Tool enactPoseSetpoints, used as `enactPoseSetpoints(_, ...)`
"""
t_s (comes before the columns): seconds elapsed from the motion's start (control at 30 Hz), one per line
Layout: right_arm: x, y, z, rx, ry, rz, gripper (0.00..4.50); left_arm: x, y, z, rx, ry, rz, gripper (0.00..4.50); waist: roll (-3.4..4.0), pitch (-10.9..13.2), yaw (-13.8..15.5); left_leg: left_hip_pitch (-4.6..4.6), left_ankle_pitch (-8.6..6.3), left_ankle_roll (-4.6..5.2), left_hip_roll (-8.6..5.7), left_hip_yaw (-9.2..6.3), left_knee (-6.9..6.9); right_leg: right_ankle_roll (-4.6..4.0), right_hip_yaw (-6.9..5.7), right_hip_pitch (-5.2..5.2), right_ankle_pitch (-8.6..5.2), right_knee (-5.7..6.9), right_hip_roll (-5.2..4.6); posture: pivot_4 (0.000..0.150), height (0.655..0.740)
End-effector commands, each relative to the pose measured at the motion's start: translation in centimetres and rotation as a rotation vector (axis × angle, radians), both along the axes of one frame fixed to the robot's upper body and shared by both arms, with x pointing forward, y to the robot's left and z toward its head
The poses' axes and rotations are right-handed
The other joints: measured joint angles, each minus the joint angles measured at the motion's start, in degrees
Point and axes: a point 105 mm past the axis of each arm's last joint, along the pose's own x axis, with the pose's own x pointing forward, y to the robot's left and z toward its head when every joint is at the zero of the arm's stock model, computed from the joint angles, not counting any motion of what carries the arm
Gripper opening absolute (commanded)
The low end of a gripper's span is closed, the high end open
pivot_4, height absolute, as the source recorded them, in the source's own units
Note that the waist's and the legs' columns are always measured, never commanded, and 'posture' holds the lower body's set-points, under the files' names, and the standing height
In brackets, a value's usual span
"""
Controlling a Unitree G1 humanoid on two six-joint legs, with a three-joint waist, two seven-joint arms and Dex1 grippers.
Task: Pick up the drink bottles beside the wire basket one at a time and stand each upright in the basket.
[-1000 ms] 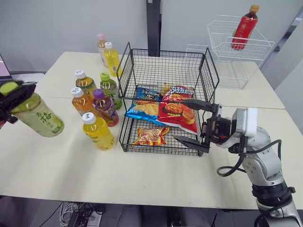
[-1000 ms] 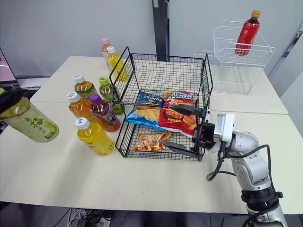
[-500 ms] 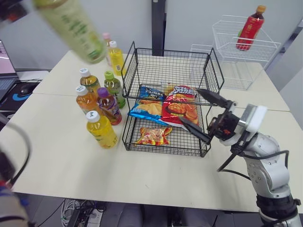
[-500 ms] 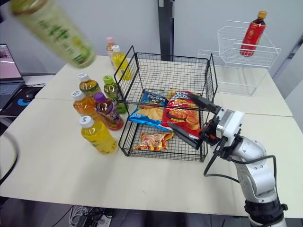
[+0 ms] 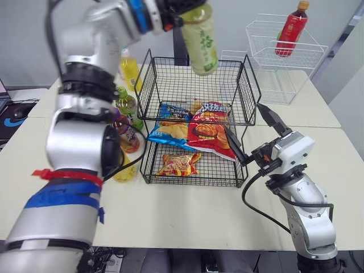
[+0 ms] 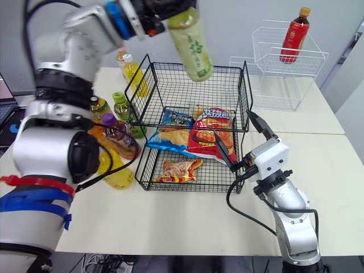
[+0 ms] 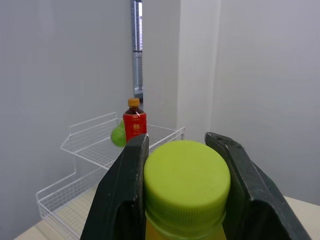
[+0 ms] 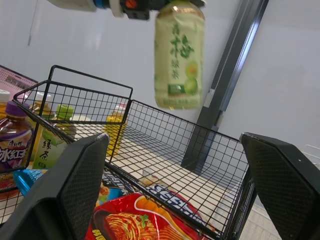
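Note:
A green tea bottle with a green cap hangs upright, slightly tilted, high over the back upper shelf of the black wire basket. My left gripper is shut on its cap. The same bottle hangs clear above the mesh. My right gripper stands open at the basket's right front corner, holding nothing. Left of the basket stand more bottles: a yellow one, a green-capped one and a purple-capped one, partly hidden by my left arm.
Inside the basket lie a red chip bag, a blue bag and a small snack bag. A white wire rack at the back right holds a red bottle.
My left arm has swung the green tea bottle from the far left, up and across, to above the basket. The right gripper stays open near the basket's right front corner.

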Motion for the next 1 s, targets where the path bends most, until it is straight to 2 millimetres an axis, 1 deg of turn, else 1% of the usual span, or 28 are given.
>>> enactPoseSetpoints(0.03, -0.9, 0.1, 0.9, 0.011, -0.063, -0.01, 4.5, -0.5, -1.7, 1.7, 0.019, -0.1, -0.002, 1.38, 0.01, 0.01, -0.09, 0.0, 0.0, 0.0, 0.0, 0.01, -0.01, 0.0, 0.01, 0.0, 0.0, 0.0, 0.0, 0.15, 0.74)
enactPoseSetpoints(0.1, -1.0, 0.2, 0.8, 0.016, -0.06, -0.017, 4.5, 0.0, -3.1, 0.8, 0.048, -0.089, 0.007, 1.38, 0.04, 0.03, -0.09, 0.01, 0.0, 0.0, 0.0, 0.0, -0.02, 0.0, 0.01, -0.02, 0.0, 0.0, 0.01, 0.15, 0.74)
enactPoseSetpoints(0.2, -1.1, 0.3, 0.6, 0.022, -0.059, -0.024, 4.5, 0.6, -4.5, -0.3, 0.081, -0.084, 0.041, 1.38, 0.06, 0.08, -0.09, 0.01, 0.0, 0.0, 0.01, 0.0, -0.01, 0.0, 0.01, -0.01, 0.0, 0.01, 0.02, 0.15, 0.74)
enactPoseSetpoints(0.27, -1.2, 0.4, 0.6, 0.026, -0.06, -0.028, 4.5, 0.8, -5.0, -0.7, 0.099, -0.096, 0.055, 1.38, 0.06, 0.09, -0.11, 0.01, 0.0, 0.0, 0.0, 0.0, 0.0, 0.0, 0.02, -0.02, 0.0, 0.02, 0.02, 0.15, 0.74)
enactPoseSetpoints(0.4, -1.3, 0.4, 0.4, 0.031, -0.056, -0.033, 4.5, 0.8, -6.2, -2.0, 0.117, -0.077, 0.021, 1.38, 0.06, 0.09, -0.09, 0.01, 0.0, -0.01, 0.01, -0.01, 0.0, 0.0, 0.0, -0.01, 0.0, 0.02, 0.02, 0.15, 0.74)
enactPoseSetpoints(0.53, -1.2, 0.3, 0.4, 0.031, -0.055, -0.039, 4.5, 1.0, -6.4, -2.7, 0.115, -0.052, 0.023, 1.38, 0.07, 0.1, -0.14, 0.02, 0.01, -0.01, 0.0, 0.0, 0.01, 0.0, 0.01, 0.0, 0.0, 0.02, 0.02, 0.15, 0.74)
enactPoseSetpoints(0.6, -1.2, 0.2, 0.4, 0.035, -0.053, -0.044, 4.5, 1.2, -6.4, -3.0, 0.112, -0.036, 0.03, 2.11, 0.06, 0.1, -0.17, 0.05, 0.01, -0.01, 0.0, -0.01, 0.01, 0.0, 0.02, 0.02, 0.0, 0.04, 0.02, 0.15, 0.74)
enactPoseSetpoints(0.73, -1.3, 0.3, 0.6, 0.039, -0.052, -0.041, 4.5, 1.3, -6.2, -3.2, 0.115, -0.034, 0.03, 3.16, 0.07, 0.1, -0.18, 0.06, 0.03, -0.04, 0.01, -0.02, 0.01, 0.0, 0.01, 0.02, 0.0, 0.06, 0.03, 0.15, 0.74)
enactPoseSetpoints(0.87, -1.3, 0.7, 1.0, 0.04, -0.052, -0.025, 4.5, 1.5, -5.7, -3.1, 0.107, -0.031, 0.039, 4.43, 0.07, 0.09, -0.2, 0.06, 0.03, -0.04, 0.01, -0.02, 0.02, 0.0, 0.01, 0.03, 0.0, 0.07, 0.03, 0.15, 0.74)
enactPoseSetpoints(1.0, -1.2, 0.9, 1.3, 0.038, -0.051, -0.013, 4.5, 1.6, -4.5, -2.6, 0.093, -0.032, 0.051, 4.47, 0.07, 0.09, -0.3, 0.07, 0.03, -0.04, 0.01, -0.02, 0.03, 0.0, 0.01, 0.03, 0.0, 0.09, 0.04, 0.15, 0.74)
